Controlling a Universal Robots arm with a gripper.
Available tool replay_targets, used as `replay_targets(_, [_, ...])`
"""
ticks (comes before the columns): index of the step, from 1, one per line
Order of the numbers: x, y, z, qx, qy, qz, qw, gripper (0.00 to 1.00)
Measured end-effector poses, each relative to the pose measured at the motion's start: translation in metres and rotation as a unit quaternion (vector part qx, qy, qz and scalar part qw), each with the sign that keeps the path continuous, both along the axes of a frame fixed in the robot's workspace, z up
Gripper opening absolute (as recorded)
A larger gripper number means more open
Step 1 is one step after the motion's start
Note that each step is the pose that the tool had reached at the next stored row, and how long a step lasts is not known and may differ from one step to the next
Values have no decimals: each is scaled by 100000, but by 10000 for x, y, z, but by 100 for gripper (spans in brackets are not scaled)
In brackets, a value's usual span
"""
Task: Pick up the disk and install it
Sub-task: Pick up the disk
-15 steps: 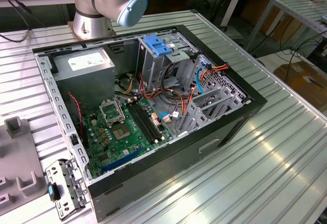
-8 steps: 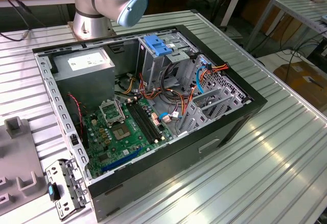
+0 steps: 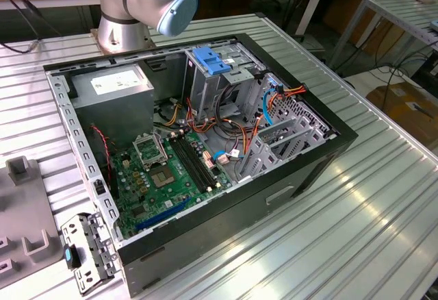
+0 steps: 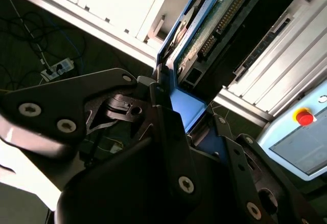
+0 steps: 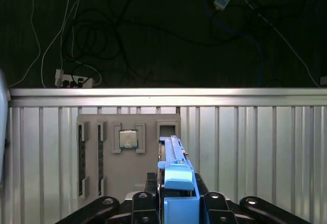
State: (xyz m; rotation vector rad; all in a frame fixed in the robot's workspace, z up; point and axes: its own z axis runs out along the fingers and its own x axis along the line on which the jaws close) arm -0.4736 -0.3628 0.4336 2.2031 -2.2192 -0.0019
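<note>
As the disk [image 5: 176,178] hangs on edge in the air above the bench [image 5: 255,147], gripper [image 5: 176,201] is clamped on its blue rails. Judgement: square, even hold needed; any tilt risks jamming.

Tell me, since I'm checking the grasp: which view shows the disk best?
The second wrist view: the disk shows its circuit-board face, connectors and a blue rail. The first wrist view shows the disk edge-on, blue rail foremost.
</note>
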Motion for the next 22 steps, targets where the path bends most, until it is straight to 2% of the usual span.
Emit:
replay_targets(6, [0,0,94,2,-1,-1,100000,37])
replay_targets(14, [0,0,182,0,9,-1,100000,37])
replay_targets(22, [3,0,287,1,129,-2,100000,37])
